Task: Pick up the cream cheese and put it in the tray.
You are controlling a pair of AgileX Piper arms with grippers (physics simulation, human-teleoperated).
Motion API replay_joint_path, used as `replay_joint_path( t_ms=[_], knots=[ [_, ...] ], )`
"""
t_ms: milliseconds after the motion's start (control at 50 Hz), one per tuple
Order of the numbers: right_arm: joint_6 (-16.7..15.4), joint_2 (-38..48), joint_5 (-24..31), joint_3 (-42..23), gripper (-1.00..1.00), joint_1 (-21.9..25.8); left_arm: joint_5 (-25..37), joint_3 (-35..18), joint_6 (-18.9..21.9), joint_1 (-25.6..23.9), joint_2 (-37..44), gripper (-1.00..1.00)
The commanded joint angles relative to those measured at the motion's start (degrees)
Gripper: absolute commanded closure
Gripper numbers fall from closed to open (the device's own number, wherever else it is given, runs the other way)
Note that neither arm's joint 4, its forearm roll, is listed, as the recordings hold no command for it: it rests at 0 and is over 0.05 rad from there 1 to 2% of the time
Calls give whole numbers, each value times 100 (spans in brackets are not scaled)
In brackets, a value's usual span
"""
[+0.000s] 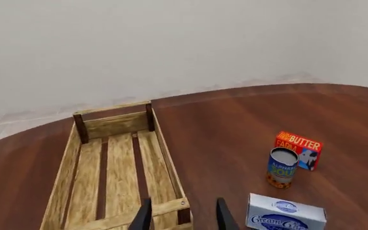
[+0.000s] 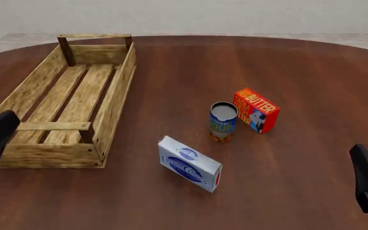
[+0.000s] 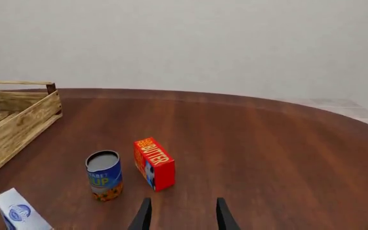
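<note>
The cream cheese (image 2: 189, 164), a white and pale-blue box with a dark blue oval logo and a red end face, stands on the table's front middle. It also shows in the left wrist view (image 1: 286, 214) and the right wrist view (image 3: 17, 213). The tray (image 2: 116, 91), a large crate of light wooden slats, lies empty at the left, also in the left wrist view (image 1: 166, 158) and right wrist view (image 3: 17, 122). My left gripper (image 1: 182, 216) is open and empty over the tray's near end. My right gripper (image 3: 182, 216) is open and empty, on the near side of the other objects.
A blue soup can (image 2: 223, 122) stands upright just behind the cream cheese. A red-orange BUTTER box (image 2: 256, 110) stands to the can's right. Both arms show as dark shapes at the front view's lower corners. The brown table (image 2: 299, 72) curves round at the back, by a pale wall.
</note>
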Motion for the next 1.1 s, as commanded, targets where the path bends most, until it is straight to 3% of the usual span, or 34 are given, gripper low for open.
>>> replay_joint_path(
  t_ms=[20, 60, 160, 220, 240, 300, 340, 400, 440, 460, 680, 720, 740, 760, 780, 840, 940, 1020, 1080, 1100],
  knots=[
    [1, 53, -26, 1, -100, 13, -223, -391, -120, -470, 896, -100],
    [0, 86, -44, 2, -100, 28, -482, -392, 225, -609, 1242, -100],
    [21, 103, -54, 2, -100, 24, -668, -489, 116, -685, 1645, -100],
    [19, 120, -63, 2, -100, 34, -1031, -465, 157, -637, 2459, -100],
    [6, 128, -68, 3, -100, 37, -1172, -444, 374, -689, 2444, -100],
    [2, 144, -77, 3, -100, 49, -1261, -519, 310, -760, 2652, -100],
    [9, 153, -81, 3, -100, 41, -1431, -564, 700, -902, 2797, -100],
    [65, 190, -101, 4, -100, 23, -1447, -821, 698, -958, 3210, -100],
    [14, 248, -132, 5, -100, 47, -1488, -896, 1061, -1155, 3399, -100],
    [25, 247, -133, 5, -100, 49, -1435, -996, 1005, -1246, 3506, -100],
    [32, 266, -144, 5, -100, 60, -1200, -1816, 1407, -1284, 4398, -100],
    [28, 286, -154, 5, -100, 65, -1211, -1885, 1586, -1283, 4511, -100],
    [37, 269, -147, 5, -100, 63, -1134, -2032, 1933, -1430, 4737, -100],
    [37, 268, -145, 5, -100, 63, -1133, -2035, 1933, -1430, 4739, -100],
    [54, 249, -135, 5, -100, 52, -1024, -2223, 2207, -1514, 4882, -100],
    [67, 264, -142, 5, -100, 50, -857, -2525, 2254, -1474, 5127, -100],
    [66, 277, -150, 5, -100, 43, -457, -2995, 2743, -1620, 5621, -100],
    [71, 290, -156, 5, -100, 37, -347, -3080, 3067, -1624, 5725, -100],
    [53, 312, -168, 6, -100, 53, -462, -2939, 3774, -1440, 5994, -100],
    [46, 317, -171, 6, -100, 53, -350, -3009, 3671, -1509, 6015, -100]
  ],
)
